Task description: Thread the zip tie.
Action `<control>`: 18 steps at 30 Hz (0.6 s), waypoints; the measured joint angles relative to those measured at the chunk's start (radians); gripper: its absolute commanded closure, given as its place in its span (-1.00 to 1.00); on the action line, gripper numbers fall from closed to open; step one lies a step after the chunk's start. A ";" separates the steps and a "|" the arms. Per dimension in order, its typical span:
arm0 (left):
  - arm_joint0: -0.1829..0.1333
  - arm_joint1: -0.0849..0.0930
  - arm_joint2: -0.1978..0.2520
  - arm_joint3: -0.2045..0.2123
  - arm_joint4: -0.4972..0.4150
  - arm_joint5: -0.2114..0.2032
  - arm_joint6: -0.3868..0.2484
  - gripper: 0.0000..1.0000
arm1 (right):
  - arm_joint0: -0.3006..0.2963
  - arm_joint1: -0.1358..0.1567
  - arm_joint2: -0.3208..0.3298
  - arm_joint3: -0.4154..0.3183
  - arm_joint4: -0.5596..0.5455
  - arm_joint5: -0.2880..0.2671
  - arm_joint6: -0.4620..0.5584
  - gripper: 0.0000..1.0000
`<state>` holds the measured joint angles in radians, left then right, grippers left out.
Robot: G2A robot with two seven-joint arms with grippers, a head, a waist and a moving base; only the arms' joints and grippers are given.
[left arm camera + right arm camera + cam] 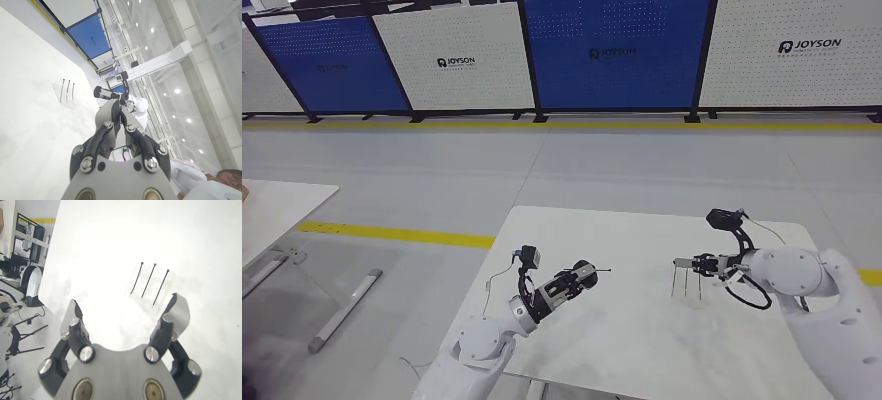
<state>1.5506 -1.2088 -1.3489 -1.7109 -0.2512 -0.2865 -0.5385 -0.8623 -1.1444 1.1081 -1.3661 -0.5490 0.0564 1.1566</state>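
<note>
– While I hold the rig from here, list me the stock on the table [642, 340].
– Item one: three zip ties [148, 280], black, lying side by side without touching on a clear sheet [151, 294], toward the right arm's side of the table.
– Right gripper [124, 299]?
– Fingers spread wide, nothing between them. I see it hanging above the table just beside the sheet.
– Left gripper [118, 103]?
– Item two: fingers pressed together, raised off the table, well apart from the sheet, tips aimed toward the right gripper. From the top view I read a fourth zip tie [602, 270], thin and black, pinched at the tips and jutting out past them.
</note>
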 measured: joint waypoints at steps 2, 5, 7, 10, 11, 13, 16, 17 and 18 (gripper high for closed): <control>0.000 0.000 0.000 0.000 0.000 0.000 0.000 1.00 | 0.016 0.000 -0.010 0.001 -0.009 -0.016 0.018 -1.00; 0.000 0.000 0.000 0.000 0.000 0.000 0.000 1.00 | 0.069 -0.007 -0.033 0.053 0.016 -0.051 0.061 -1.00; 0.000 0.000 0.000 0.000 0.000 0.000 0.000 1.00 | 0.114 -0.018 -0.065 0.126 0.020 -0.054 0.063 -1.00; 0.000 0.000 0.000 0.000 0.000 0.000 0.000 1.00 | 0.163 -0.039 -0.119 0.219 0.049 -0.070 0.058 -1.00; 0.000 0.000 0.000 0.000 0.000 0.000 0.000 1.00 | 0.174 -0.045 -0.133 0.245 0.055 -0.074 0.053 -1.00; 0.000 0.000 0.000 0.000 0.000 0.000 0.000 1.00 | 0.194 -0.057 -0.161 0.301 0.074 -0.088 0.043 -1.00; 0.000 0.000 0.000 0.000 0.000 0.000 0.000 1.00 | 0.220 -0.075 -0.198 0.373 0.095 -0.109 0.030 -1.00; 0.000 0.000 0.000 0.000 0.000 0.000 0.000 1.00 | 0.228 -0.080 -0.208 0.393 0.101 -0.113 0.025 -1.00; 0.000 0.000 0.000 0.000 0.000 0.000 0.000 1.00 | 0.235 -0.085 -0.216 0.412 0.107 -0.117 0.019 -1.00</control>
<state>1.5506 -1.2088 -1.3489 -1.7109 -0.2512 -0.2865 -0.5385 -0.6275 -1.2294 0.8921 -0.9544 -0.4424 -0.0606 1.1759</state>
